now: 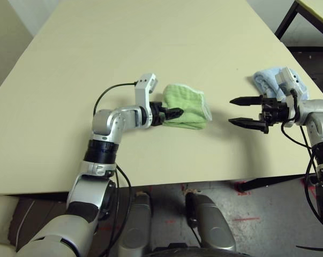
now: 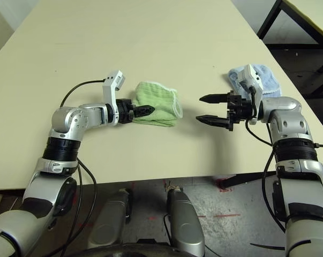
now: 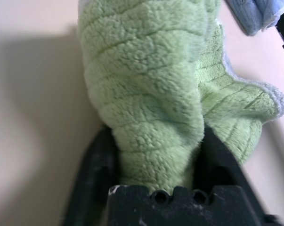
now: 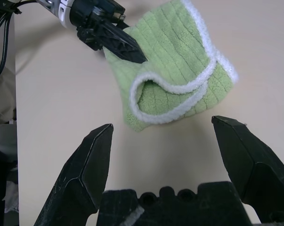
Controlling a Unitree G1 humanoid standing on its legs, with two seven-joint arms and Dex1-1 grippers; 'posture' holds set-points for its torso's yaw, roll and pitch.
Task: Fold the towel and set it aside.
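Remote station, towel job. The small light green ribbed towel with white edge trim (image 1: 186, 98) lies on the pale cream tabletop (image 1: 118, 48), in front of the robot and between the two arms, nearer the left one.

Left gripper (image 1: 175, 113): closing on the towel, not yet clamped, its fingers to either side of a thick, rounded bunch of the cloth. Right gripper (image 1: 230, 111): fingers wide apart, nothing between them, held a little way off from the towel's trimmed side.

Progress, as I read it: folding is well under way. The towel is down to a compact, roughly square packet of more than one layer. Not neat, though: on the side toward the right gripper the white edges (image 4: 169, 117) part and curl, leaving a small open pocket. I can't tell from here whether another fold is wanted or whether this counts as the finished shape.

Left to do, my judgement: settle or close that loose side, then carry the packet off and release it. Setting aside is not done; the towel sits in the working area. A light blue bunched cloth (image 1: 266, 81) lies farther to the robot's right, by the right arm, well apart from the towel.
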